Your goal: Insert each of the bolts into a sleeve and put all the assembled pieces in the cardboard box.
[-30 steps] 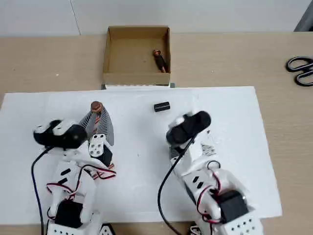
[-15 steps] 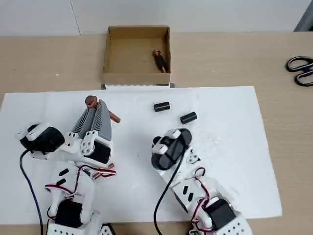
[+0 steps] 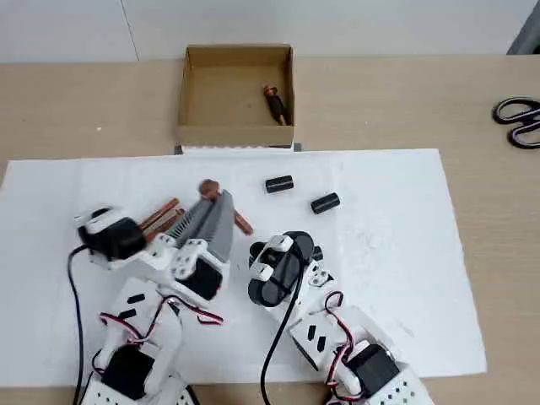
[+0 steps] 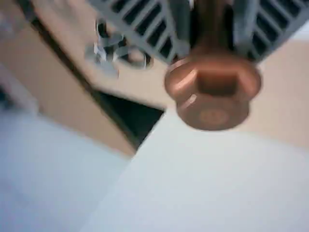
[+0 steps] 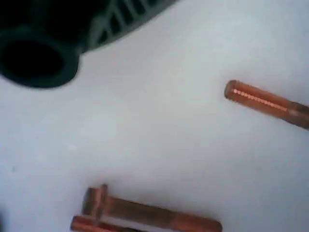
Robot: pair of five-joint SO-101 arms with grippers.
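Note:
My left gripper (image 3: 214, 202) is shut on a copper bolt (image 3: 209, 188), head pointing away from the arm and shaft tip (image 3: 243, 224) sticking out beside the fingers. The left wrist view shows the bolt head (image 4: 212, 92) close up between the ribbed fingers (image 4: 145, 19). Two more bolts (image 3: 160, 216) lie on the white paper beside that arm. My right gripper (image 3: 257, 253) sits near the paper's middle, shut on a black sleeve (image 5: 34, 60). Two loose sleeves (image 3: 279, 183) (image 3: 325, 202) lie farther back. The cardboard box (image 3: 192, 93) holds one assembled piece (image 3: 274, 103).
A white paper sheet (image 3: 396, 253) covers the table's near half. Scissors (image 3: 519, 120) lie at the far right on the bare wood. The right wrist view shows the held bolt's tip (image 5: 265, 102) and the two lying bolts (image 5: 145, 215).
My left gripper has swung right with its bolt, toward the middle. The right arm has pulled back toward the front edge, uncovering the second loose sleeve.

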